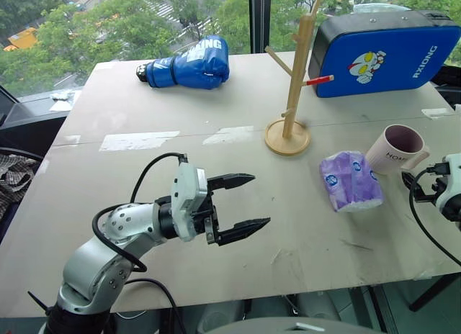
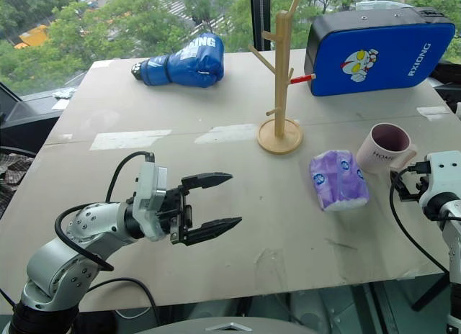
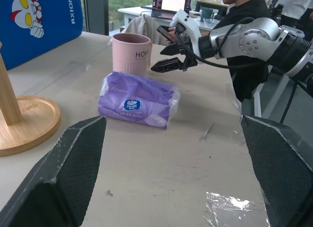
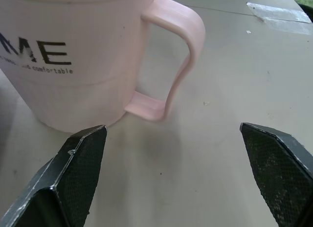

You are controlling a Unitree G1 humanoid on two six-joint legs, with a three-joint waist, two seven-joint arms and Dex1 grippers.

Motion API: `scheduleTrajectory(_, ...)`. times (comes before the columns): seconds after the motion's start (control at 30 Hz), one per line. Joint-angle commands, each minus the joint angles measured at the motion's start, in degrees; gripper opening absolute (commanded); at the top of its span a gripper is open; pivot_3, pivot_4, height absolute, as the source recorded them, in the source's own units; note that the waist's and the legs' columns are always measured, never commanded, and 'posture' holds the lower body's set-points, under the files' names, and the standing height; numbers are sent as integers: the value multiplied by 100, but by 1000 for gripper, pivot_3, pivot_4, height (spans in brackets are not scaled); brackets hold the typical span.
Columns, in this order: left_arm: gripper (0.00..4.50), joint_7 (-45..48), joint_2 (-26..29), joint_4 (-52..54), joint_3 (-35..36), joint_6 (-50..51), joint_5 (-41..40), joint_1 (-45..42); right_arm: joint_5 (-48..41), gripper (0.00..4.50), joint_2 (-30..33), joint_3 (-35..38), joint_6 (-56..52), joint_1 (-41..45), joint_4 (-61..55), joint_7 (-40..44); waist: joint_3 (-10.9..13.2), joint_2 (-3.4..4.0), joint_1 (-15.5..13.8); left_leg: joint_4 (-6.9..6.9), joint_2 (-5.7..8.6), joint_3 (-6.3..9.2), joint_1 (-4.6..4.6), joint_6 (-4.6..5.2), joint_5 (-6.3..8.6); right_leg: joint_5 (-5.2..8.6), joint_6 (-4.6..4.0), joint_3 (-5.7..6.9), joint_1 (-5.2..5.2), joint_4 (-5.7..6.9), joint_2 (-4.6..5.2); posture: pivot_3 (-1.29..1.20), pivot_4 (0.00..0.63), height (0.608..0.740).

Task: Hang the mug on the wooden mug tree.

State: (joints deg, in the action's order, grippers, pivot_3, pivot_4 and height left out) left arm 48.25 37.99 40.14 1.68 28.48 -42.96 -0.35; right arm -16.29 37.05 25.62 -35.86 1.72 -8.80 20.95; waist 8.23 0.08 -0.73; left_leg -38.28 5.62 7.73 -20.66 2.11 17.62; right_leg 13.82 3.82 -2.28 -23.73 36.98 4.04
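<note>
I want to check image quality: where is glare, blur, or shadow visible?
Left eye view: the table is evenly daylit, with pale glare patches. Right wrist view: the mug casts a soft shadow and its lettering is slightly blurred. Left wrist view: the near claw fingers look soft.

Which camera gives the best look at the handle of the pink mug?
The right wrist view: the pale pink ceramic mug's handle shows whole, close up, as an open loop. The left wrist view shows the mug with the handle hidden. The head views catch just a sliver.
</note>
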Motion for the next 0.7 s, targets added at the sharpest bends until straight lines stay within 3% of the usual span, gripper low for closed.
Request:
scheduleTrajectory(0.03,4500,-91,10,332,-39,12,-66,-3,65,4418,109,188,165,189,34,-92,0,0,2,0,0,0,0,0,0,0,0,0,0,0,0,0,150,740)
scheduleTrajectory(0.27,4500,-329,-14,502,-118,147,-107,-109,234,4418,21,-26,576,841,959,-229,0,0,5,0,0,-3,1,0,0,0,0,-1,0,0,0,0,150,740)
scheduleTrajectory(0.4,4500,-371,10,505,-104,158,-129,-112,333,3206,-23,-224,803,1148,1482,-190,0,0,7,0,0,-2,0,0,0,0,0,-1,-1,0,-1,0,150,740)
scheduleTrajectory(0.6,4500,-423,34,484,44,114,-138,0,367,394,-111,-473,1170,1504,1910,-55,0,1,7,0,0,-5,0,0,0,0,-1,-3,-1,0,-1,0,150,740)
scheduleTrajectory(0.63,4500,-449,22,481,43,109,-123,-8,366,64,-115,-495,1234,1524,1935,-24,0,1,6,0,0,-4,0,0,0,0,0,-2,-1,0,-1,0,150,740)
scheduleTrajectory(0.7,4500,-501,-7,476,34,104,-108,-27,370,64,-116,-524,1344,1544,1962,27,0,-1,-2,0,0,-3,0,0,0,0,0,-1,-1,0,-1,0,150,740)
